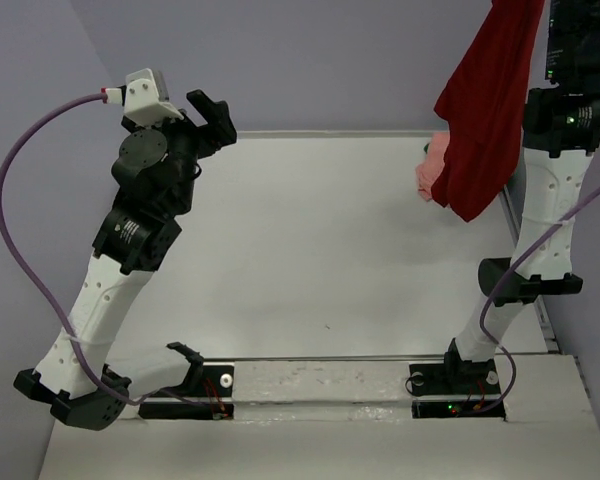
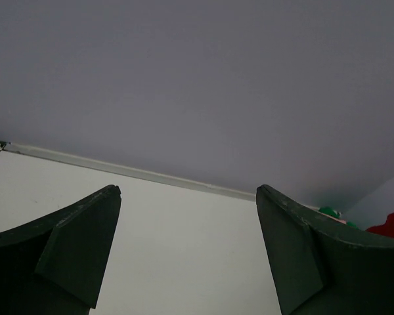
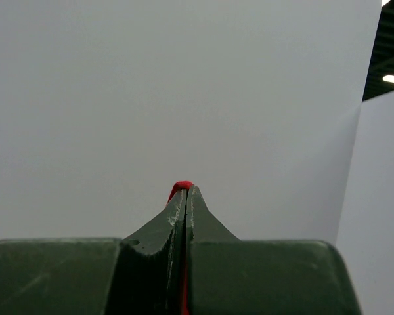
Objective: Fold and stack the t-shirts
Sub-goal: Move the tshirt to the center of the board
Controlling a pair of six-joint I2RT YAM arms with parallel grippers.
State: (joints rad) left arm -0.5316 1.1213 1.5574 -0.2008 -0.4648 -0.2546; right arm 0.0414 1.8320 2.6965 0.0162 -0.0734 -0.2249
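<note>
**Red shirt aloft, ready to be laid out**

The dark red t-shirt (image 1: 485, 110) hangs in one long bunched drape from the top right of the overhead view. Its lower end dangles over the far right edge of the tabletop (image 1: 330, 250). The salmon pink t-shirt (image 1: 432, 165) lies crumpled just beside that lower end; whether the two touch cannot be told. A scrap of the green t-shirt (image 2: 328, 211) shows at the far right of the left wrist view.

The step in hand looks like carrying the red shirt to the open middle of the tabletop and spreading it for folding. To do it well, the right arm (image 1: 550, 220) should swing inward high enough that the trailing cloth does not drag the pink shirt along. It should then come down so the lowest part lands first and the rest is drawn out flat behind it. One pinch point leaves the cloth roped, so a second hold at a shoulder or hem would help open it.

The right jaws are clenched tight, with a sliver of red cloth pinched between their tips in the right wrist view. The left jaws are spread wide and grasp nothing, and the left arm (image 1: 140, 200) holds them raised over the far left of the tabletop, well apart from every shirt.
</note>
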